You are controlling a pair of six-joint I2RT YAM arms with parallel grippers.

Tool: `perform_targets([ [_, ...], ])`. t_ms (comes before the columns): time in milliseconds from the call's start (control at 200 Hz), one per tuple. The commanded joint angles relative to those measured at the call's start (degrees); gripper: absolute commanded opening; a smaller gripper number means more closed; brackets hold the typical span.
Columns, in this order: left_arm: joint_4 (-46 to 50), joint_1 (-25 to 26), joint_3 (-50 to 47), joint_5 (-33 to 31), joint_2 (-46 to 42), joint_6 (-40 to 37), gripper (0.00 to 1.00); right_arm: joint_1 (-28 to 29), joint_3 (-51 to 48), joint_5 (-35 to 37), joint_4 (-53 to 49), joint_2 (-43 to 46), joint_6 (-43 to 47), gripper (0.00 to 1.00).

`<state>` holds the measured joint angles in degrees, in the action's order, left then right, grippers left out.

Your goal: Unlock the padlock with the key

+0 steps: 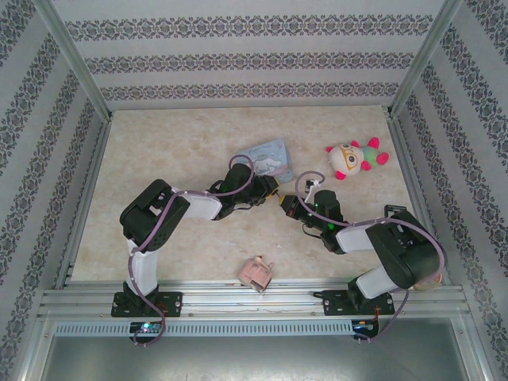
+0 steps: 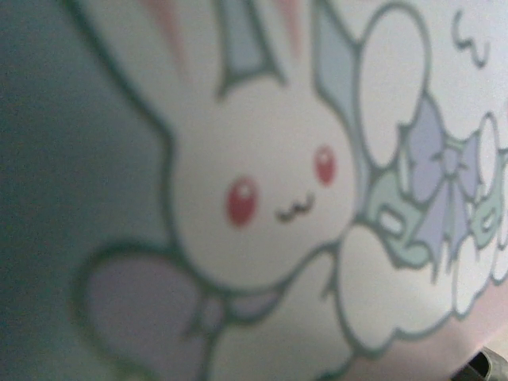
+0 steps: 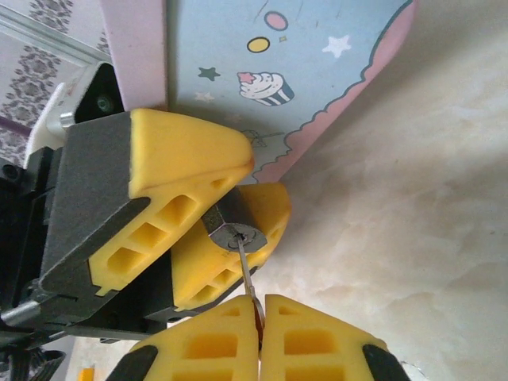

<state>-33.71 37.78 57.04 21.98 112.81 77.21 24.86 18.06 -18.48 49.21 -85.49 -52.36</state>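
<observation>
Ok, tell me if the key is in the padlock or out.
In: the key runs from the shut right gripper into the keyhole of the padlock in the left gripper. Depth: cannot tell.

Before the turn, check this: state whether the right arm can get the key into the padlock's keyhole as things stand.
Likely yes: the left gripper holds the padlock with its keyhole face bare toward the right gripper, and the key tip sits at the keyhole.

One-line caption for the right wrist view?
Right claw holds the key at the keyhole of the padlock pinched in the left claw.
</observation>
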Motion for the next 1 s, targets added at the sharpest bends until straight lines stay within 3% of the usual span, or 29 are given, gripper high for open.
perform_targets([
  [0,4.3,1.2,0.1,3.6,1.6,2.7,0.2,-0.6,3.9,3.0,-3.8,1.9,2.2,0.0],
  [385,3.5,1.2,0.1,4.1,1.2,3.2,0.2,-2.1,5.6,-4.9,0.6,-4.5,-0.6,0.0],
  [994,2.3,1.2,-0.3,2.6,1.7,6.2,0.2,-2.4,6.3,-10.4,1.2,-7.7,0.3,0.0],
])
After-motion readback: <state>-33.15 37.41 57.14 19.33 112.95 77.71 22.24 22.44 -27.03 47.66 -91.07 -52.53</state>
